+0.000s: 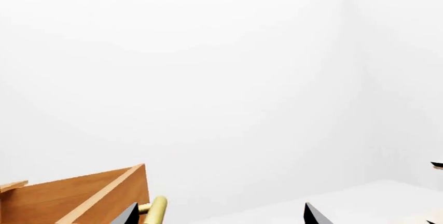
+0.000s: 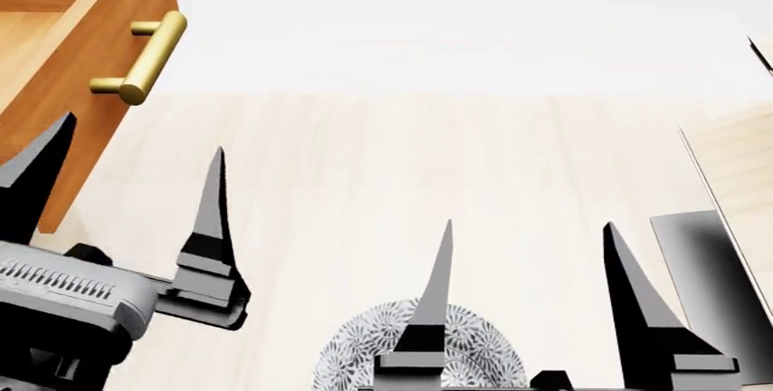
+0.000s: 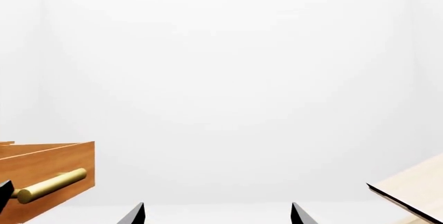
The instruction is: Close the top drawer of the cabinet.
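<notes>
The top drawer stands pulled out at the far left of the head view, an orange-brown box with paler wood inside and a brass bar handle. The rest of the cabinet is out of view. My left gripper is open and empty, just in front of and below the handle, not touching it. My right gripper is open and empty at lower centre. The left wrist view shows the drawer, its handle and that gripper. The right wrist view shows the drawer, handle and gripper.
A grey patterned bowl lies on the pale floor behind my right gripper's left finger. A pale wooden stand on a black base stands at the right edge; its plank also shows in the right wrist view.
</notes>
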Motion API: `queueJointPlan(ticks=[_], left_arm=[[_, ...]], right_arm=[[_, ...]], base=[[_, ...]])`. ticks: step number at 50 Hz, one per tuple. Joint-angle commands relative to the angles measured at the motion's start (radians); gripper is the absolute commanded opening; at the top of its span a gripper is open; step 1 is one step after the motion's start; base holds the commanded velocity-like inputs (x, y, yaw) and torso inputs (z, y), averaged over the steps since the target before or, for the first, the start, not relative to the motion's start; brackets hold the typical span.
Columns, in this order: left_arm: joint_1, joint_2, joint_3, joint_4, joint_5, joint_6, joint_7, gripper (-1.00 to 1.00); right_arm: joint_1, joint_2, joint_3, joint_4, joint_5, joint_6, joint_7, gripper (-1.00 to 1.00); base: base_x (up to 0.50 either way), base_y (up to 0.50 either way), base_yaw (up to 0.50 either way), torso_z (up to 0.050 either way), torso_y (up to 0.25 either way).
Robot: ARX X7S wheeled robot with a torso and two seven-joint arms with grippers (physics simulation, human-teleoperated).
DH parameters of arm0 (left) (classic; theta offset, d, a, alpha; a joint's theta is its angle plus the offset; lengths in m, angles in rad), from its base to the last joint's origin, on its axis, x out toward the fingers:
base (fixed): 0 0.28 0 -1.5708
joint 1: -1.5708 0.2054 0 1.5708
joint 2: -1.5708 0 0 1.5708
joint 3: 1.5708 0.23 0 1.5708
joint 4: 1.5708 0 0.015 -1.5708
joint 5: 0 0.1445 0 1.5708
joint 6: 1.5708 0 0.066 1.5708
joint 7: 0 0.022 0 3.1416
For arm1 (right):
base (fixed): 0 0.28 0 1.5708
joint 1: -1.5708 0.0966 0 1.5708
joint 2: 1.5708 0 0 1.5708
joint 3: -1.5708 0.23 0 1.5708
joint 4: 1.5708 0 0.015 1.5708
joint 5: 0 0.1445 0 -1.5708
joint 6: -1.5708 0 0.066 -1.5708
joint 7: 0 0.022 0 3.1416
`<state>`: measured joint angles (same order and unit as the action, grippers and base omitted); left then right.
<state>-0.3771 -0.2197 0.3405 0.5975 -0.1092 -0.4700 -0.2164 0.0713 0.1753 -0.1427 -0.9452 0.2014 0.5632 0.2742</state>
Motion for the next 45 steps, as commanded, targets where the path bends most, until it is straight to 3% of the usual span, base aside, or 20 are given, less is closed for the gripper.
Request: queueJointPlan(ticks=[1,2,3,5,6,7,8,10,12,13,19,26,34,45], left_arm=[[-0.229,0.040,0.130,-0.234,0.047,0.003,0.067,1.00],[-0.275,0.057,0.137,-0.311,0.046,0.021,0.080,1.00],[-0.413,0.097,0.203,-0.461,0.088,0.102,0.129,1.00],[-0.443,0.105,0.225,-0.659,0.103,0.147,0.137,1.00],[-0.593,0.220,0.375,-0.809,-0.016,0.297,0.053,1.00],[-0.743,0.220,0.293,-0.959,0.073,0.372,0.087,1.00],[-0.869,0.220,0.443,-1.109,-0.077,0.460,0.027,1.00],[-0.918,0.220,0.703,-1.409,-0.326,0.519,-0.018,1.00],[-0.939,0.220,0.816,-1.709,-0.440,0.548,-0.037,1.00],[-0.950,0.219,0.857,-1.753,-0.479,0.556,-0.042,1.00],[-0.985,0.219,0.987,-1.796,-0.620,0.592,-0.054,1.00],[-0.979,0.219,1.020,-1.845,-0.706,0.617,-0.046,1.00],[-0.981,0.219,1.012,-1.901,-0.739,0.634,-0.028,1.00],[-0.986,0.195,0.924,-1.905,-0.661,0.613,-0.028,1.00]], right_arm=[[0.016,0.009,0.003,-0.049,0.025,0.037,0.019,1.00],[0.017,0.011,0.010,-0.064,0.030,0.047,0.023,1.00],[0.019,0.017,0.022,-0.092,0.039,0.068,0.032,1.00],[0.027,0.027,0.022,-0.098,0.052,0.073,0.045,1.00],[0.039,0.089,0.033,-0.102,0.119,0.048,0.104,1.00],[0.049,0.139,0.013,-0.101,0.166,0.033,0.166,1.00],[0.060,0.178,-0.007,-0.101,0.199,0.020,0.215,1.00],[0.080,0.239,-0.040,-0.101,0.250,-0.003,0.289,1.00],[0.090,0.273,-0.059,-0.100,0.271,-0.023,0.326,1.00],[0.097,0.284,-0.065,-0.100,0.281,-0.029,0.341,1.00],[0.109,0.317,-0.091,-0.093,0.302,-0.051,0.378,1.00],[0.111,0.333,-0.102,-0.089,0.308,-0.061,0.394,1.00],[0.129,0.351,-0.129,-0.092,0.319,-0.066,0.424,1.00],[0.146,0.387,-0.164,-0.095,0.335,-0.083,0.467,1.00]], base=[[0.00,0.00,0.00,0.000,0.000],[0.00,0.00,0.00,0.000,0.000],[0.00,0.00,0.00,0.000,0.000],[0.00,0.00,0.00,0.000,0.000],[0.00,0.00,0.00,0.000,0.000],[0.00,0.00,0.00,0.000,0.000],[0.00,0.00,0.00,0.000,0.000],[0.00,0.00,0.00,0.000,0.000],[0.00,0.00,0.00,0.000,0.000],[0.00,0.00,0.00,0.000,0.000],[0.00,0.00,0.00,0.000,0.000],[0.00,0.00,0.00,0.000,0.000],[0.00,0.00,0.00,0.000,0.000],[0.00,0.00,0.00,0.000,0.000]])
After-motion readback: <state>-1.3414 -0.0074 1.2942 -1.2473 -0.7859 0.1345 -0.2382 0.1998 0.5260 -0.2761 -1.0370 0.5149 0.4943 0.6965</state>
